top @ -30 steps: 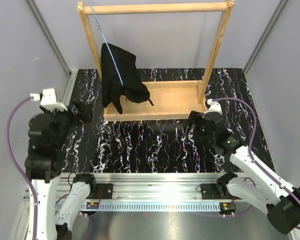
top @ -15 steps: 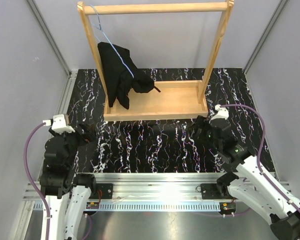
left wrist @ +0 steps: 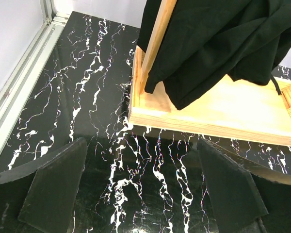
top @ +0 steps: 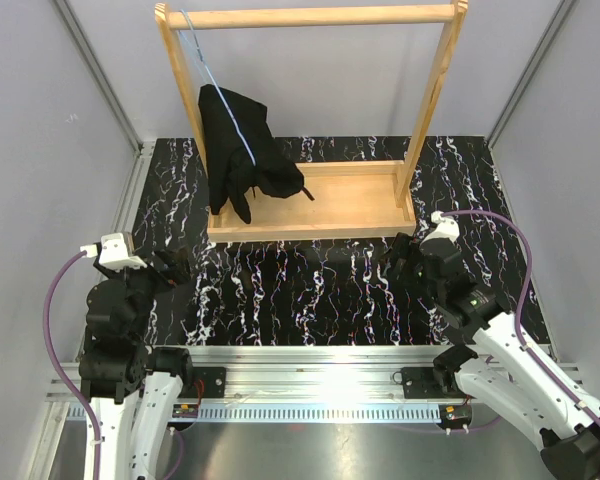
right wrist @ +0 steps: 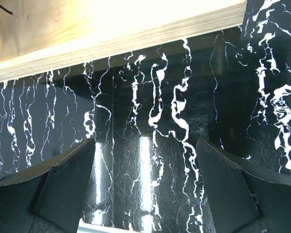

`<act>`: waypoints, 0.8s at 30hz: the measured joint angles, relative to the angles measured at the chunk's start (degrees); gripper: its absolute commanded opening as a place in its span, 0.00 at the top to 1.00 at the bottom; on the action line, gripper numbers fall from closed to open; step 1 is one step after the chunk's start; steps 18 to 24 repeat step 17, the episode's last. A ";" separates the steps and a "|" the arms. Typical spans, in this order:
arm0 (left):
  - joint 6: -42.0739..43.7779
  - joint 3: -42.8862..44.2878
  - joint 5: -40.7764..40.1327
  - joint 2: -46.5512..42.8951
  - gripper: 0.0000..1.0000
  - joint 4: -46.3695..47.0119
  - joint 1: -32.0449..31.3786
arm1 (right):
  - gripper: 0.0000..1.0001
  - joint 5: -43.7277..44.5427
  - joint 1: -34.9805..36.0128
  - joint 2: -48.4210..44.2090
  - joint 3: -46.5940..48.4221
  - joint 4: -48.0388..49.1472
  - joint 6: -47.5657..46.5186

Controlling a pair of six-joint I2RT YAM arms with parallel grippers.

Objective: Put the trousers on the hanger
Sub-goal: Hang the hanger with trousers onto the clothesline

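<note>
Trousers hang draped over the blue wire hanger, hooked at the left end of the wooden rack's top bar, w/ lower folds reaching down to the rack's base by the left post. L gripper & R gripper sit over the marbled table on the near side of the rack. Both have jaws wide apart, nothing between them.
</note>
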 measured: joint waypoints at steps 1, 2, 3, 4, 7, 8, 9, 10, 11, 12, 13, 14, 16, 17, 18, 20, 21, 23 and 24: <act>0.00 0.00 0.02 0.00 0.01 0.02 0.00 | 0.08 0.00 0.00 0.04 -0.04 0.00 0.04; 0.00 0.00 0.00 0.00 0.01 0.00 0.00 | 0.08 0.00 0.00 0.09 -0.09 -0.02 0.04; 0.00 0.00 0.00 0.00 0.01 0.00 0.00 | 0.08 -0.02 0.00 0.15 -0.09 -0.02 0.04; 0.00 0.00 -0.02 0.00 0.01 0.00 0.00 | 0.08 0.00 0.00 0.22 -0.09 -0.02 0.04; 0.00 -0.02 -0.04 0.00 0.01 0.00 0.00 | 0.08 0.00 0.00 0.52 -0.09 0.00 0.04; 0.00 0.00 -0.04 0.02 0.01 0.00 0.00 | 0.08 -0.02 0.00 0.57 -0.13 0.00 0.04; -0.02 -0.02 -0.07 0.00 0.01 0.00 0.00 | 0.08 0.00 0.00 0.57 -0.15 0.02 0.04; 0.00 -0.02 -0.09 0.00 0.01 0.00 0.00 | 0.08 -0.02 0.00 0.57 -0.15 0.02 0.04; -0.02 0.00 -0.13 0.00 0.01 0.00 0.00 | 0.08 0.00 0.00 0.57 -0.17 0.02 0.04; -0.02 0.00 -0.17 0.02 0.01 0.00 0.00 | 0.08 -0.02 0.00 0.57 -0.17 0.02 0.04; -0.02 -0.02 -0.20 0.02 0.01 0.00 0.00 | 0.08 0.00 0.00 0.59 -0.17 0.02 0.04; -0.02 0.00 -0.20 0.02 0.01 0.00 0.00 | 0.08 0.00 0.00 0.63 -0.17 0.02 0.04; -0.04 0.00 -0.20 0.15 0.01 0.00 0.00 | 0.07 0.00 0.00 0.74 -0.20 0.02 0.04; -0.04 -0.02 -0.20 0.24 0.01 -0.04 0.00 | 0.08 0.00 0.00 0.76 -0.20 0.02 0.04; -0.04 -0.02 -0.20 0.24 0.01 -0.04 0.00 | 0.08 0.00 0.00 0.76 -0.20 0.02 0.04; -0.04 -0.02 -0.20 0.24 0.01 -0.04 0.00 | 0.08 0.00 0.00 0.76 -0.20 0.02 0.04; -0.04 -0.02 -0.20 0.24 0.01 -0.04 0.00 | 0.08 0.00 0.00 0.76 -0.20 0.02 0.04; -0.04 -0.02 -0.20 0.24 0.01 -0.04 0.00 | 0.08 0.00 0.00 0.76 -0.20 0.02 0.04; -0.04 -0.02 -0.20 0.24 0.01 -0.04 0.00 | 0.08 0.00 0.00 0.76 -0.20 0.02 0.04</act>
